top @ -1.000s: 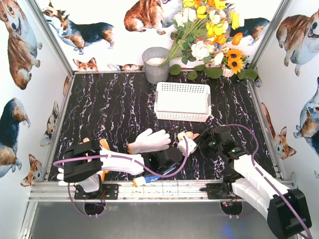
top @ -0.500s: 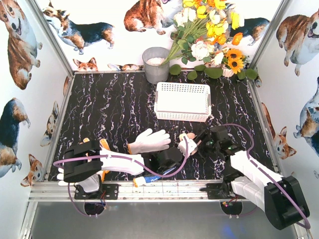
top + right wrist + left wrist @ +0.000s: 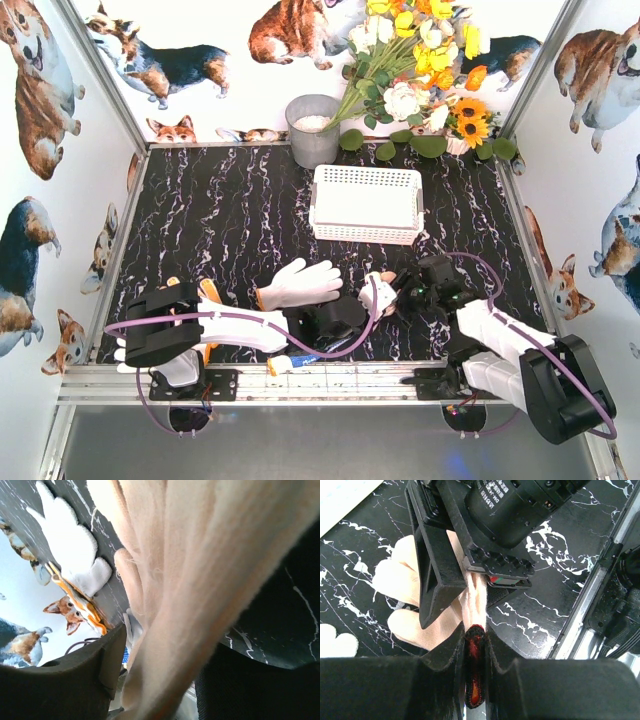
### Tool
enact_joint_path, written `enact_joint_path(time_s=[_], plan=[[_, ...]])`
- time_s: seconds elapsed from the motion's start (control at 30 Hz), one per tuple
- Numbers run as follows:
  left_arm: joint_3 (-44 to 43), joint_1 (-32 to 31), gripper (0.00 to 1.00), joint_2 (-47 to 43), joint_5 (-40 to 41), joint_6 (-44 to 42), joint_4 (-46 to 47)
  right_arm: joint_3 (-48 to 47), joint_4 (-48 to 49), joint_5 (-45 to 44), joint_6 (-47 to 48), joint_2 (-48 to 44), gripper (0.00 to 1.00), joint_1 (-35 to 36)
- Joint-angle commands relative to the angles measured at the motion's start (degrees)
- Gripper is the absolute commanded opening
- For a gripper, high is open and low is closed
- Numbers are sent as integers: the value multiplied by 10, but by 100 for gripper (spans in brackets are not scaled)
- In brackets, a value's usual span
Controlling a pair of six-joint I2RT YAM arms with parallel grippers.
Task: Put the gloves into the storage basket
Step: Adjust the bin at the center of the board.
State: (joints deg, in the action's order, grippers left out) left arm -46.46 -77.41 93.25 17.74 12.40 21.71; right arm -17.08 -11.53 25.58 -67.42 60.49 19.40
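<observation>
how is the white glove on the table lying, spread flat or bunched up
Spread flat: in the top view the white glove lies open on the table, its fingers splayed apart.

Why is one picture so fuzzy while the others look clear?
Right wrist view: the pale glove sits too close to the lens, so it smears, while the white glove behind is sharp. Left wrist view: only the left tool is soft and dark. Top view: evenly lit, crisp.
</observation>
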Motion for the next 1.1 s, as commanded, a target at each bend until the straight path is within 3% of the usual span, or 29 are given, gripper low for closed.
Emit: enact_joint_path(time_s=[0.0,0.23,0.87,1.07], plan=[[-4,-5,0,-17,-15,0,19,-4,42,20,13,0,52,2],[-1,-7,0,-20,-28,1,14,-6,54,31,18,-1,39,2],[9,-21,0,-45,-53,7,-2,-6,77,51,34,30,38,2],[10,-23,0,-48,-53,8,-5,-6,80,56,35,25,24,2]])
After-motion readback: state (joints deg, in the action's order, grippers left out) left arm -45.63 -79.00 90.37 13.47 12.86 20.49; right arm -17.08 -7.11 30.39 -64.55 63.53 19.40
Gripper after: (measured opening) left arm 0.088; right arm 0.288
